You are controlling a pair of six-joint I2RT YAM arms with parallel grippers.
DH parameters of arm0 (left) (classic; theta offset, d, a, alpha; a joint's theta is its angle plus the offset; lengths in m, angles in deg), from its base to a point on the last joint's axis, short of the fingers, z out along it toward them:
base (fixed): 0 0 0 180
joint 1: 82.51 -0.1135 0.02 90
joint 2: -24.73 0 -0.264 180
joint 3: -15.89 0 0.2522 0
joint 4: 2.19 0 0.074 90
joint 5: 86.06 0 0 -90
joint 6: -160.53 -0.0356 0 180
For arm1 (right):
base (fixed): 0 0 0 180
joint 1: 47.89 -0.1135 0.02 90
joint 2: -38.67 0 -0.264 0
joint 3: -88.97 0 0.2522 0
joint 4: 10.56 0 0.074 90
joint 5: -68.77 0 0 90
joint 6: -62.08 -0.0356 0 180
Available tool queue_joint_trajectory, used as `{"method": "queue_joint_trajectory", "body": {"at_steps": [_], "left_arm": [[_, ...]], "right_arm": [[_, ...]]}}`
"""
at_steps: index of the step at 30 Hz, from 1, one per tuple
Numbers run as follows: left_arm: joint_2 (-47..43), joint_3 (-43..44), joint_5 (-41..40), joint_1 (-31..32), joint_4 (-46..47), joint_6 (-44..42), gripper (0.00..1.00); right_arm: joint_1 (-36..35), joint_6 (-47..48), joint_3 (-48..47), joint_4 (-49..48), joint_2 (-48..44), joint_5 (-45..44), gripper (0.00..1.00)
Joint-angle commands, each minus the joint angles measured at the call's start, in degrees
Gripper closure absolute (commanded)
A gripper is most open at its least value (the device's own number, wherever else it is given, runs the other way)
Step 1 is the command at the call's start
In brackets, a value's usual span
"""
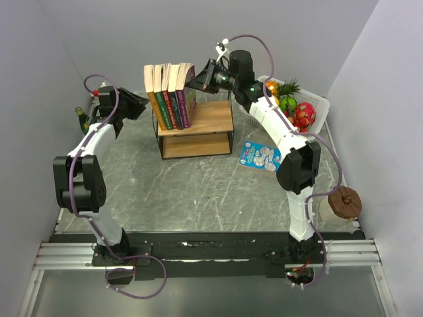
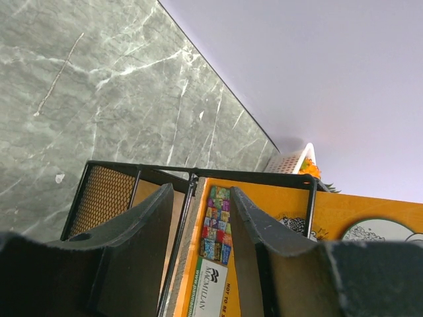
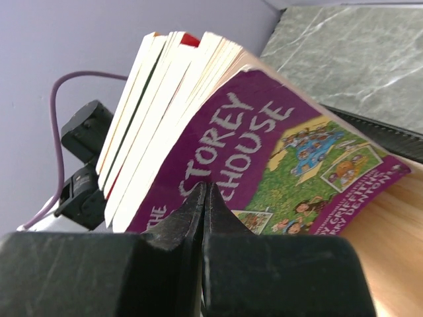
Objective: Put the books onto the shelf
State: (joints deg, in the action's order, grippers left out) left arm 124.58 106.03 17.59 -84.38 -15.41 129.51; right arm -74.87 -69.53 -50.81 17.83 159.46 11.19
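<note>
Several books point(image 1: 169, 91) stand upright on the top board of the shelf point(image 1: 198, 132), a small wood and black wire rack. The rightmost is purple point(image 3: 297, 152) and leans a little to the left. My right gripper point(image 3: 206, 188) is shut with nothing in it, its tips against that purple cover point(image 1: 195, 79). My left gripper point(image 1: 137, 105) is open just left of the shelf. Past its fingers point(image 2: 149, 224) I see the wire frame point(image 2: 132, 170) and an orange book's back cover point(image 2: 277, 211). A pale patterned book point(image 1: 260, 156) lies flat on the table to the right of the shelf.
A white basket point(image 1: 316, 100) of fruit stands at the back right, behind the right arm. A green bottle point(image 1: 80, 117) stands by the left wall. A brown round object point(image 1: 345, 201) sits at the right edge. Walls close in on three sides.
</note>
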Motion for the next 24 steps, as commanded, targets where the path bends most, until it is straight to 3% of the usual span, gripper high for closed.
{"method": "queue_joint_trajectory", "body": {"at_steps": [1, 11, 24], "left_arm": [[-2.7, 3.2, 0.6, 0.1, 0.0, -0.9, 0.55], [-3.8, 1.8, 0.6, -0.8, -0.2, -1.1, 0.54], [-5.0, 0.4, 1.1, -1.9, 0.1, -0.4, 0.53]], "right_arm": [[-1.1, -0.4, -3.2, -1.0, -0.5, 2.4, 1.0], [-0.4, 0.8, 0.0, -0.9, -3.6, 0.5, 1.0], [1.8, 2.1, 11.4, -2.5, -11.6, -1.0, 0.99]]}}
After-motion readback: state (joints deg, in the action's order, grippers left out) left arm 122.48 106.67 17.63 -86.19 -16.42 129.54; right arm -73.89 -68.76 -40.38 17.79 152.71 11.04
